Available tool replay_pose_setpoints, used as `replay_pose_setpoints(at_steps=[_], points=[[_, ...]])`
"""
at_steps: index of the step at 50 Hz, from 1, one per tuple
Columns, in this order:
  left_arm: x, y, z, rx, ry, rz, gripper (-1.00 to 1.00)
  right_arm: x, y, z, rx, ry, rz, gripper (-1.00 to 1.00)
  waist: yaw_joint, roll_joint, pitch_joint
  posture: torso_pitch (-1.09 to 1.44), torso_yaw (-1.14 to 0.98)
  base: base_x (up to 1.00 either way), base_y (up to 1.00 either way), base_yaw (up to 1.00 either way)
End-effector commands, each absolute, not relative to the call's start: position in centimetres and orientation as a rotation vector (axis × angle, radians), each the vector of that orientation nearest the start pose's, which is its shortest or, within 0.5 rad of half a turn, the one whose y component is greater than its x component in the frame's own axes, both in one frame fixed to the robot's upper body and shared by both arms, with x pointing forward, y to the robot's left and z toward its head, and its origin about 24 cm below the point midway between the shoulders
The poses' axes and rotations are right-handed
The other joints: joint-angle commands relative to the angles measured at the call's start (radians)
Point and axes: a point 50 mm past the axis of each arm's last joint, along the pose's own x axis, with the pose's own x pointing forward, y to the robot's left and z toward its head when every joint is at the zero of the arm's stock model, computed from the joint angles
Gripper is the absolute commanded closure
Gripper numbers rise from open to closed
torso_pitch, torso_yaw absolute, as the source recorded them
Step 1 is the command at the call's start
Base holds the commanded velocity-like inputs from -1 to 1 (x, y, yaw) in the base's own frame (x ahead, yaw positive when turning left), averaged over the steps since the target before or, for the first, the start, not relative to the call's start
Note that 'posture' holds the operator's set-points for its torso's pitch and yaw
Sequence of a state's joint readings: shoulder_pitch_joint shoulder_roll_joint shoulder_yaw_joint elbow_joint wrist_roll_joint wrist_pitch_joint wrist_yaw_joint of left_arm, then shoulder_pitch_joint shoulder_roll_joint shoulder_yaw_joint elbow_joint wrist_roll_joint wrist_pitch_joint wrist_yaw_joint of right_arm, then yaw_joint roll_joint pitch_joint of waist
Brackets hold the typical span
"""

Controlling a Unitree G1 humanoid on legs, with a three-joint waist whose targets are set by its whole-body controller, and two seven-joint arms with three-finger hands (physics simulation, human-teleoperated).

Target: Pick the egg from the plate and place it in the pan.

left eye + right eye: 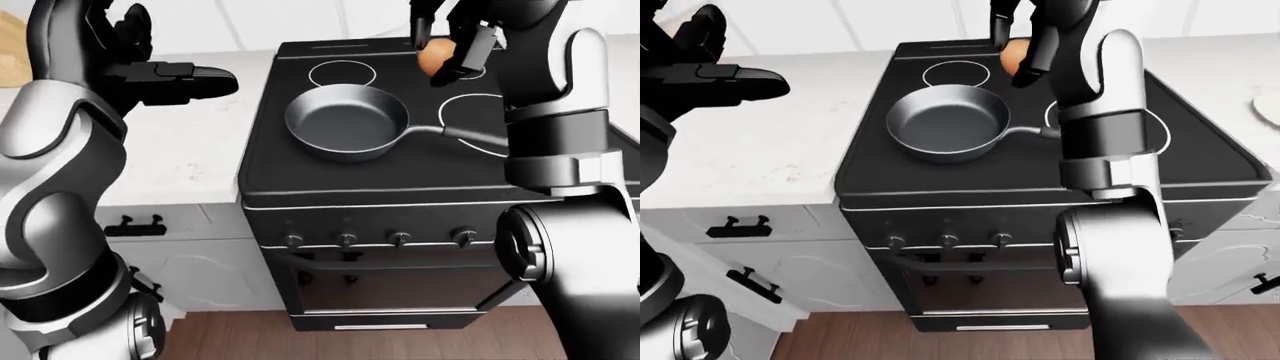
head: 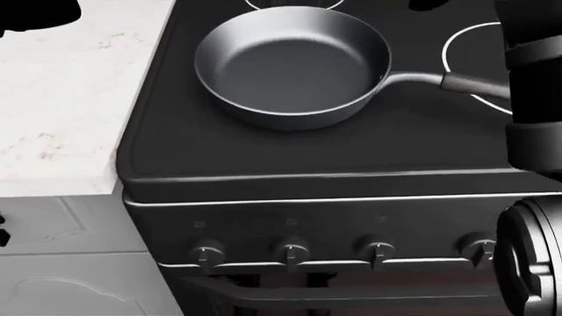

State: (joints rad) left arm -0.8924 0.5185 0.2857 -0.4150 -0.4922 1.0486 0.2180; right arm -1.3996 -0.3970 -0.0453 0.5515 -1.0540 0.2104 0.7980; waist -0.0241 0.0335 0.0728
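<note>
A brown egg (image 1: 436, 58) hangs in the air above the stove, up and to the right of the pan, with my right hand (image 1: 447, 51) shut on it. The dark grey pan (image 1: 347, 120) stands empty on the black stovetop (image 1: 400, 174), its handle (image 1: 478, 137) pointing right; the head view shows it large (image 2: 290, 66). My left hand (image 1: 190, 79) is open above the white counter (image 1: 190, 150), left of the pan, holding nothing. A white plate edge (image 1: 1267, 107) shows at the far right of the right-eye view.
Several stove knobs (image 2: 292, 252) line the oven's face below the pan. White drawers with black handles (image 1: 738, 223) sit under the counter. My right forearm (image 1: 1102, 112) crosses the stove's right burners. Wooden floor (image 1: 300, 341) lies below.
</note>
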Motion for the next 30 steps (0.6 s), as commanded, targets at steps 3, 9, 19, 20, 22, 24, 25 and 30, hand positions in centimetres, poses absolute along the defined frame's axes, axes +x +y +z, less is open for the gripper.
replay_pose_setpoints(at_steps=[3, 9, 19, 20, 22, 24, 25, 30], points=[[28.0, 20.7, 33.8, 0.040, -0.409, 0.095, -1.00, 37.3, -14.0, 40.0, -1.311, -0.232, 0.036, 1.00, 0.000, 0.000, -0.033, 0.00, 0.00, 0.00, 0.00, 0.00], [27.9, 20.7, 33.9, 0.039, -0.410, 0.096, -1.00, 38.1, -12.7, 40.2, -1.298, -0.255, 0.049, 1.00, -0.003, 0.003, -0.032, 0.00, 0.00, 0.00, 0.00, 0.00], [27.8, 20.8, 34.0, 0.036, -0.412, 0.097, -1.00, 39.4, -9.6, 40.5, -1.295, -0.304, 0.083, 1.00, -0.005, 0.011, -0.031, 0.00, 0.00, 0.00, 0.00, 0.00], [27.8, 20.8, 34.1, 0.035, -0.413, 0.098, -1.00, 39.6, -9.4, 40.3, -1.303, -0.305, 0.084, 1.00, -0.004, 0.012, -0.031, 0.00, 0.00, 0.00, 0.00, 0.00], [27.7, 20.9, 34.2, 0.034, -0.416, 0.101, -1.00, 39.8, -9.1, 40.1, -1.309, -0.306, 0.085, 1.00, -0.005, 0.014, -0.032, 0.00, 0.00, 0.00, 0.00, 0.00], [27.6, 20.9, 34.2, 0.033, -0.416, 0.102, -1.00, 40.0, -8.9, 39.7, -1.314, -0.303, 0.085, 1.00, -0.005, 0.015, -0.032, 0.00, 0.00, 0.00, 0.00, 0.00], [27.7, 21.0, 34.2, 0.032, -0.416, 0.102, -1.00, 40.1, -8.9, 39.5, -1.321, -0.305, 0.085, 1.00, -0.004, 0.015, -0.032, 0.00, 0.00, 0.00, 0.00, 0.00], [27.7, 21.0, 34.2, 0.032, -0.416, 0.104, -1.00, 40.4, -7.8, 38.9, -1.340, -0.320, 0.094, 1.00, -0.002, 0.017, -0.033, 0.00, 0.00, 0.00, 0.00, 0.00]])
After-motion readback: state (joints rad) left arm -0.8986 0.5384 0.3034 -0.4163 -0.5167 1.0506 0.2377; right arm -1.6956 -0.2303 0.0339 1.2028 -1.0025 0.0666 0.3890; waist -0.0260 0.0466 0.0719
